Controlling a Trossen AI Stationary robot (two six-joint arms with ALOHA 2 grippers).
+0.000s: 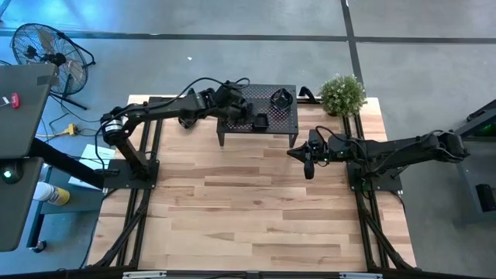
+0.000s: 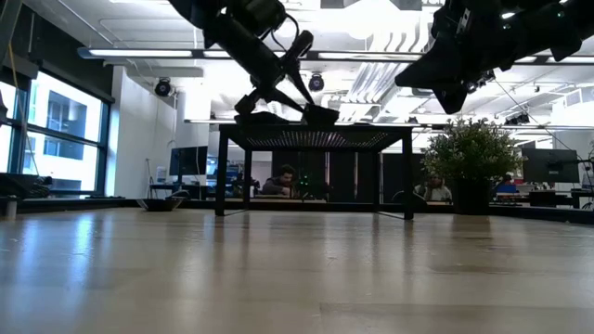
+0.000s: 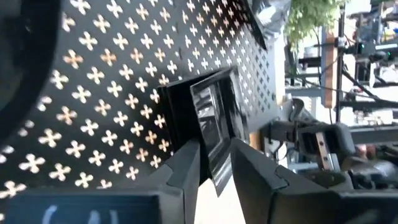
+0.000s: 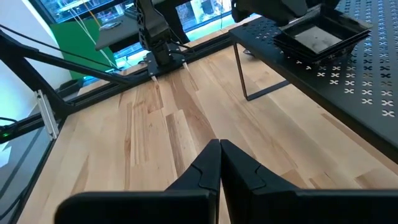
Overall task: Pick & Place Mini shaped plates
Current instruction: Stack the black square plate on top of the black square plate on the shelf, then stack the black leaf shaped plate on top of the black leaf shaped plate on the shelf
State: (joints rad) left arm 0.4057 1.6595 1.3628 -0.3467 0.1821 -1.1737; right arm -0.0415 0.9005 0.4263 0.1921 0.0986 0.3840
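A black perforated rack [image 1: 232, 125] stands at the table's far side. On it lie a glossy black square plate [image 1: 260, 122], which in the right wrist view looks like a small stack [image 4: 318, 37], and a rounder plate [image 1: 280, 98]. My left gripper [image 1: 252, 116] reaches over the rack from the left and is open around the square plate [image 3: 214, 118]. My right gripper [image 1: 294, 153] hovers shut above the table, just off the rack's right front leg. Another dark plate is on the table, left of the rack. My left gripper has its two fingers apart at the square plate's rim [image 3: 217, 177], slanting down from the rack's left. The plate's underside is on the rack top near the rack's front edge. One plate or several there, I cannot tell.
A small potted plant [image 1: 342, 93] stands at the rack's right end, by the table's far right corner. Bare wood [image 1: 248, 201] fills the middle and near part of the table. In the low view, people sit at desks in the room behind.
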